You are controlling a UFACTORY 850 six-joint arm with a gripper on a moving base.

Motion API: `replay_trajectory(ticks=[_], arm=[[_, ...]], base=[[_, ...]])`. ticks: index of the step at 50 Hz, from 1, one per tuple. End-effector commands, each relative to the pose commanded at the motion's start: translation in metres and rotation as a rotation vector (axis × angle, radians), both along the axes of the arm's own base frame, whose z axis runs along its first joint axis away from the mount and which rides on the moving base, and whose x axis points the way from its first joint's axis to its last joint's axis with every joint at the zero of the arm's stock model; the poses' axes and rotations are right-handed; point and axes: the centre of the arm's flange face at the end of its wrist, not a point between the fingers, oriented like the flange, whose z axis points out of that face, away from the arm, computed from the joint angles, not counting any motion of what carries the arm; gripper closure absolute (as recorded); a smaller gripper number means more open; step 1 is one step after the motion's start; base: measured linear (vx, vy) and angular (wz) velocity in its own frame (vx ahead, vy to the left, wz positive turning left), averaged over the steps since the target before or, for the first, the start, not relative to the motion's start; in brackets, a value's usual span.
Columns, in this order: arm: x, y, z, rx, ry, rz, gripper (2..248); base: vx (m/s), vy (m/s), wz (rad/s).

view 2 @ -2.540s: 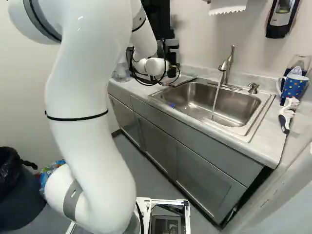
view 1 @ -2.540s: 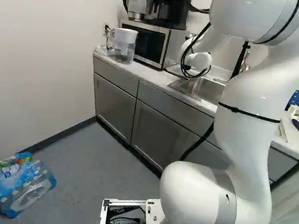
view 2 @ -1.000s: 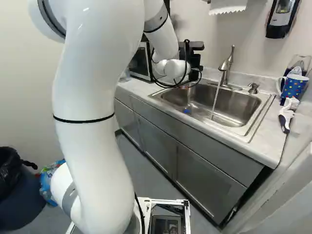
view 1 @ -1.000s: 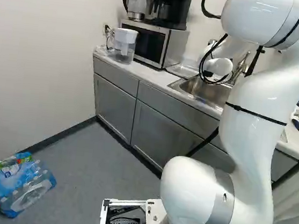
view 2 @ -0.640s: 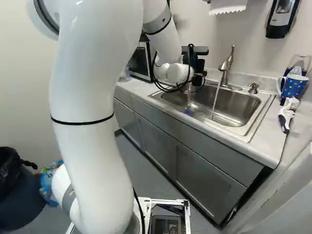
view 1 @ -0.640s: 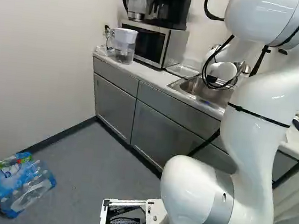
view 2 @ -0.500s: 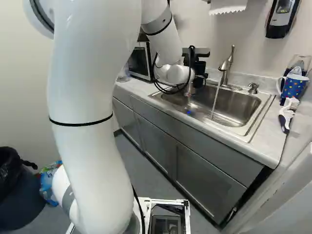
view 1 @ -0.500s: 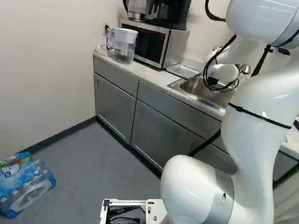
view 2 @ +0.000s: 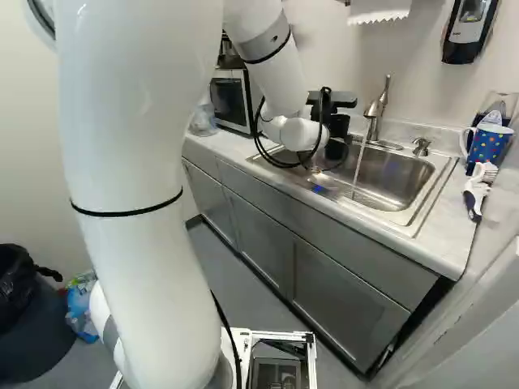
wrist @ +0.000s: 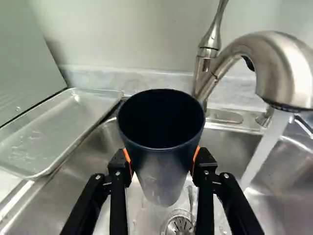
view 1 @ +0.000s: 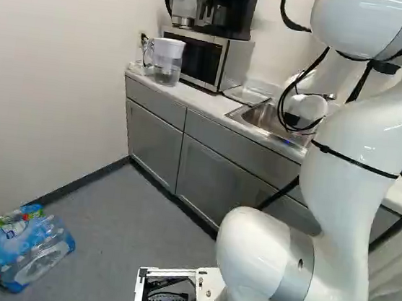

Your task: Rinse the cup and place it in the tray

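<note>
Gripper (view 2: 336, 147) is clamped on the dark cup (wrist: 164, 171), orange pads (wrist: 128, 159) touching it from two sides. Cup sits over the sink (view 2: 389, 174), mouth facing the wrist camera, drain (wrist: 180, 225) partly showing beyond its base. Faucet (view 2: 375, 109) is running, upper right of the right base view; stream (view 2: 359, 158) drops into the basin beside the cup, apart from it, not into the mouth. Tray (wrist: 58, 129): shallow metal, flat on the counter (view 1: 196, 99) next to the sink, nothing in contact with the cup. In the left base view it's right of upper centre, by the microwave (view 1: 202, 60). Pitcher (view 1: 166, 63) is on the counter, upper left of that view; coffee maker (view 1: 231, 10) on top of the microwave. Dotted mug (view 2: 489, 146) and brush (view 2: 477, 190) are on the counter at the right edge of the right base view. Bottle pack (view 1: 30, 247) on the floor, lower left of the left base view.
</note>
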Motion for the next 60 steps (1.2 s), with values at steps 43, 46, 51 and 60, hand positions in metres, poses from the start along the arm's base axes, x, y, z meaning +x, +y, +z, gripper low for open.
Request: replay_trajectory(ticks=[43, 46, 51, 60], arm=[[-0.069, -0.020, -0.014, 0.022, 0.032, -0.102, 125], [-0.070, -0.022, -0.014, 0.022, 0.032, -0.107, 125], [-0.069, -0.026, -0.014, 0.021, 0.031, -0.111, 125], [-0.068, -0.030, -0.015, 0.021, 0.030, -0.116, 125]], base=[[0.000, 0.000, 0.000], [0.000, 0.000, 0.000], [0.000, 0.000, 0.000], [0.000, 0.000, 0.000]])
